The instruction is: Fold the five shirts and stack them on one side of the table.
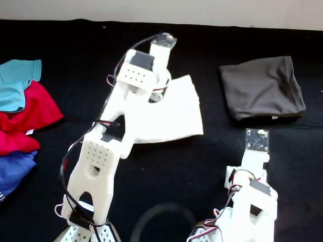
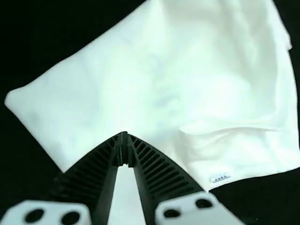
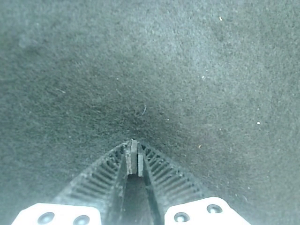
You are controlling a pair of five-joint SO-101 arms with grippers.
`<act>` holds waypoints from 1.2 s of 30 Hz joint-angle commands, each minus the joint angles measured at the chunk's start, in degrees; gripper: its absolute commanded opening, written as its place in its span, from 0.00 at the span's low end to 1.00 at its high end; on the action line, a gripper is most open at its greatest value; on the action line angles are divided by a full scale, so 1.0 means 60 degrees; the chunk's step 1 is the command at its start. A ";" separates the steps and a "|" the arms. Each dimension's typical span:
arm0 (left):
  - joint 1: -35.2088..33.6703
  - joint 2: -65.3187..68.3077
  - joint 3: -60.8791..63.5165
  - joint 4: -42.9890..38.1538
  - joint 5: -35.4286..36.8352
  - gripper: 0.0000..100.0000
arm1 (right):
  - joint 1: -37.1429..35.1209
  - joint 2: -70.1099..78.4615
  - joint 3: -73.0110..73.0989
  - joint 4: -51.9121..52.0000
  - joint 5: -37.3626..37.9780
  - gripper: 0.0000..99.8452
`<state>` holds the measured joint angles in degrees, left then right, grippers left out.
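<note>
A white shirt [image 1: 176,111] lies partly folded in the middle of the black table [image 1: 212,45], with my left arm [image 1: 136,75] stretched over its left half. In the left wrist view my left gripper [image 2: 124,137] is shut, its tips meeting just above the white shirt [image 2: 178,84], with no cloth bunched between them. A folded dark grey shirt [image 1: 262,88] sits at the far right. My right arm [image 1: 255,171] stands near the front right. My right gripper [image 3: 133,152] is shut with nothing in it, over bare black cloth [image 3: 150,70].
At the left edge lie three unfolded shirts in a heap: teal [image 1: 17,80], red [image 1: 30,113] and blue [image 1: 15,169]. Bare black table lies between the white and grey shirts and along the far edge.
</note>
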<state>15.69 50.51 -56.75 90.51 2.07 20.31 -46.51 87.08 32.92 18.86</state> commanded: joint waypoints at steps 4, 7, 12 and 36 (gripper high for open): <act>0.1062 0.0593 -0.1179 0.0103 0.0059 0.01 | 0.0212 -0.0022 0.0066 -0.0242 0.0015 0.01; 0.1722 0.0593 -0.1839 0.0484 0.0059 0.01 | 0.0212 -0.0022 0.0066 -0.0256 0.0015 0.01; 0.2879 0.0652 -0.3070 0.1729 0.0073 0.01 | 0.0212 -0.0022 0.0066 -0.0256 0.0015 0.01; 0.3744 0.0359 -0.1018 0.1700 0.0073 0.01 | 0.0212 -0.0022 0.0066 -0.0271 0.0015 0.01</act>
<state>36.00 54.90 -63.52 100.53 2.07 20.31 -46.51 87.08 32.92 18.86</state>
